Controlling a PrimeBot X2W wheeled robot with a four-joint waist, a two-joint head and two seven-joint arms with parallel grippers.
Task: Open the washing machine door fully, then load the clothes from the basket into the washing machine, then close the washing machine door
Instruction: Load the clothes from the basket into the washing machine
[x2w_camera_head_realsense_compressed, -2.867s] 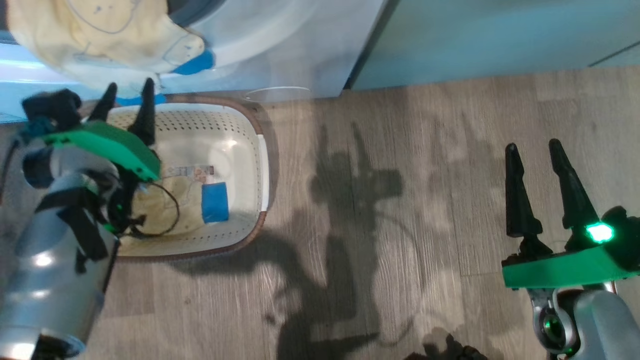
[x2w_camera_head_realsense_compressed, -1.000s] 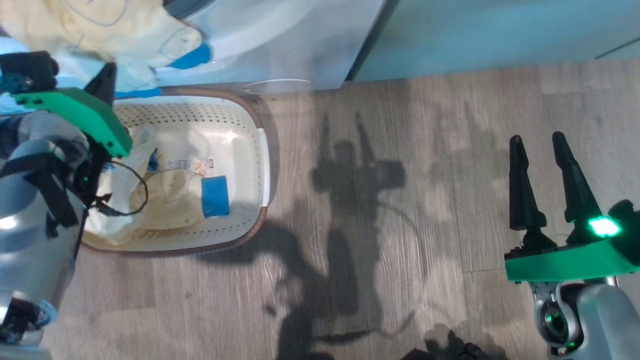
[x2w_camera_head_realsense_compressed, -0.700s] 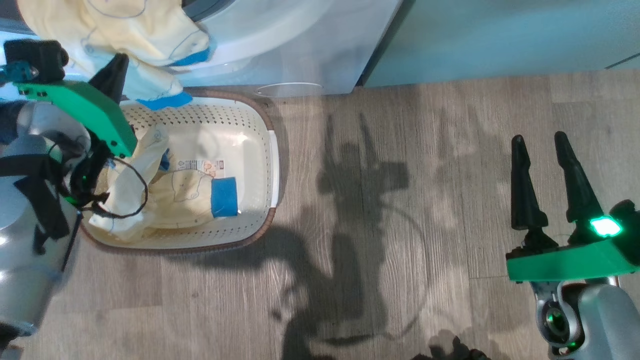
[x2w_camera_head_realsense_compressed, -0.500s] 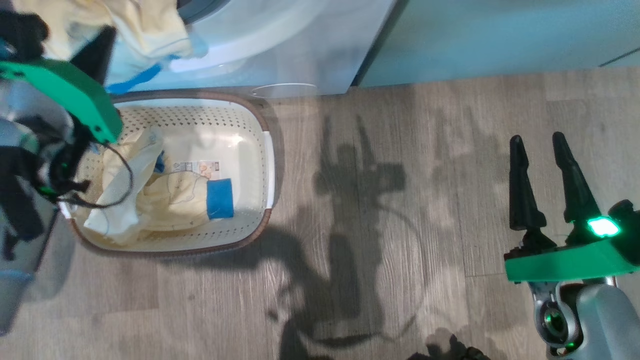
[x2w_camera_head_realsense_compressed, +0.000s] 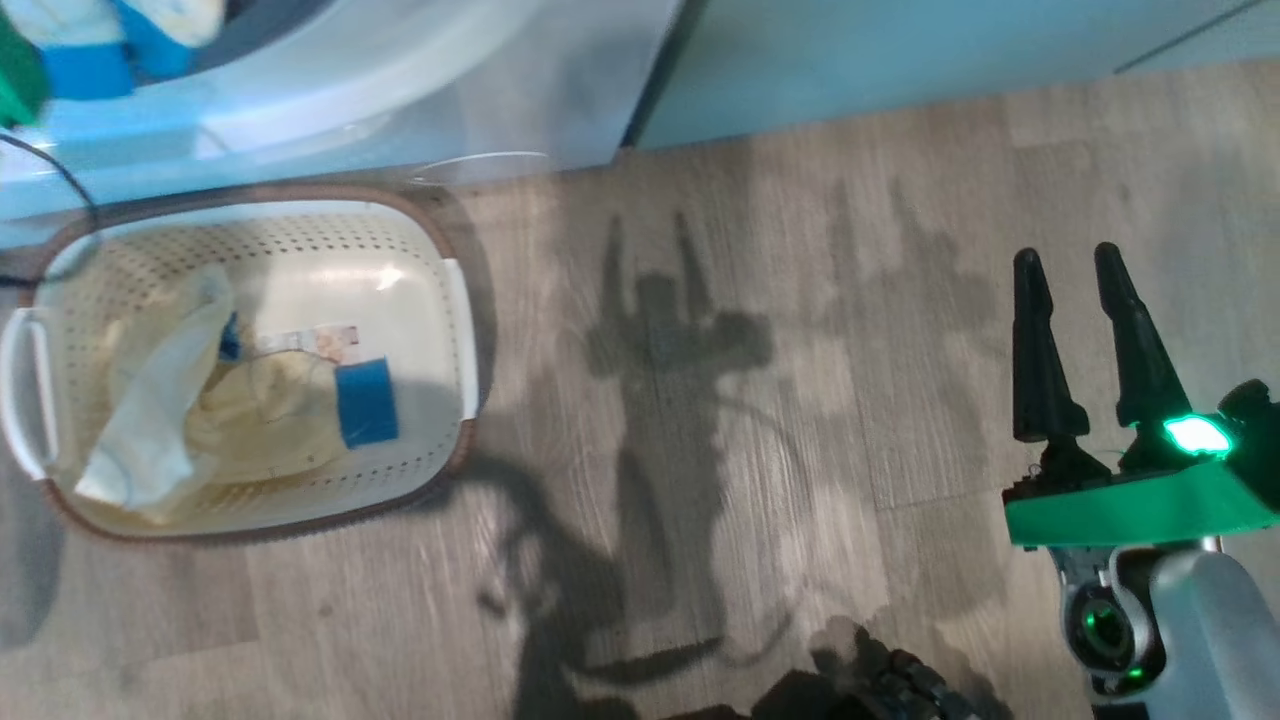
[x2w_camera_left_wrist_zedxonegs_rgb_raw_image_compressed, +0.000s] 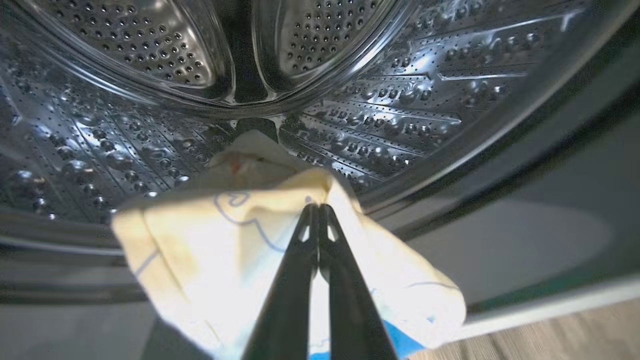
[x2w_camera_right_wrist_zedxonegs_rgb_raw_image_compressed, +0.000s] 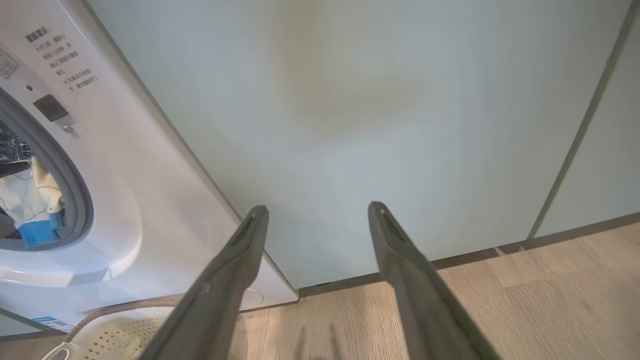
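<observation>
My left gripper (x2w_camera_left_wrist_zedxonegs_rgb_raw_image_compressed: 318, 207) is shut on a pale yellow garment (x2w_camera_left_wrist_zedxonegs_rgb_raw_image_compressed: 210, 250) with blue line prints, held at the mouth of the washing machine's steel drum (x2w_camera_left_wrist_zedxonegs_rgb_raw_image_compressed: 400, 75). In the right wrist view that garment (x2w_camera_right_wrist_zedxonegs_rgb_raw_image_compressed: 30, 205) hangs in the round opening of the white washing machine (x2w_camera_right_wrist_zedxonegs_rgb_raw_image_compressed: 125, 175). The cream basket (x2w_camera_head_realsense_compressed: 430, 260) sits on the floor before the machine, with more pale clothes (x2w_camera_head_realsense_compressed: 240, 430) and a blue patch (x2w_camera_head_realsense_compressed: 366, 402) inside. My right gripper (x2w_camera_head_realsense_compressed: 1065, 262) hangs open over bare floor, far right of the basket. The washing machine door is out of view.
Pale green cabinet doors (x2w_camera_right_wrist_zedxonegs_rgb_raw_image_compressed: 350, 100) stand right of the washer down to the floor. Grey wood-look floor (x2w_camera_head_realsense_compressed: 750, 400) lies open between the basket and my right arm, crossed by the arms' shadows. The basket touches the washer's base.
My left gripper has risen from above the basket to the drum mouth, and shut on the yellow garment there. The head view has shifted. The right arm has stayed put.
</observation>
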